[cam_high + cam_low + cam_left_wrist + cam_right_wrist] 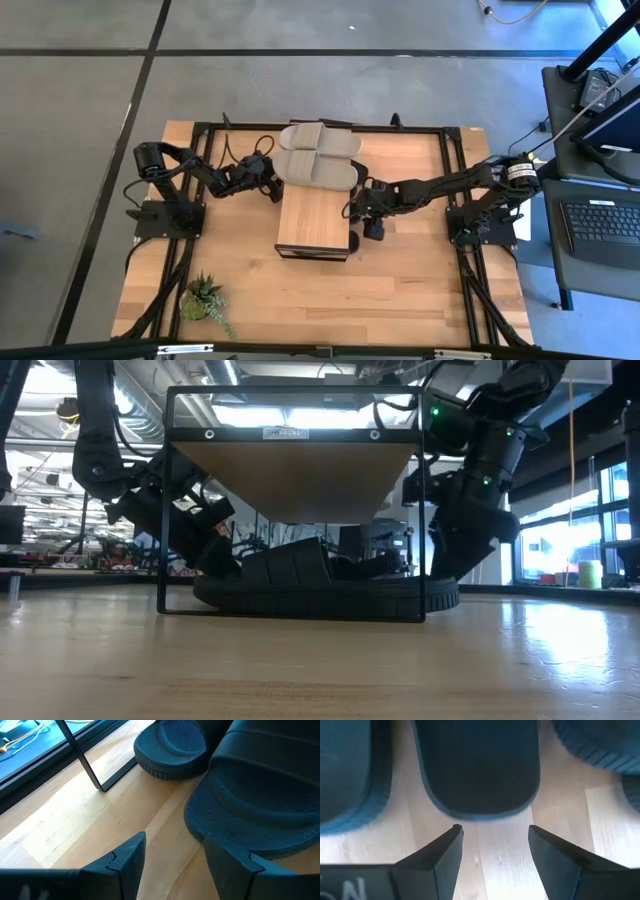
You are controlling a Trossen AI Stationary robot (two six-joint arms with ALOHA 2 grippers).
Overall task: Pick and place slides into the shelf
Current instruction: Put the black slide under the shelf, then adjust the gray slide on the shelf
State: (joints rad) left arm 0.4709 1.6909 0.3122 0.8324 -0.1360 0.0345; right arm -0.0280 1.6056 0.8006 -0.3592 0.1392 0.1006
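Right gripper (492, 840) spread wide, empty, at the wood-topped dark-framed shelf (312, 222) (its right side); matte black ridged slide (477, 765) lies dead ahead underneath, long axis in line with my reach.

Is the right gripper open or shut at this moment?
Open. In the right wrist view the right gripper shows a wide gap between its fingers, with bare tabletop between them and a black slide just ahead, not gripped.
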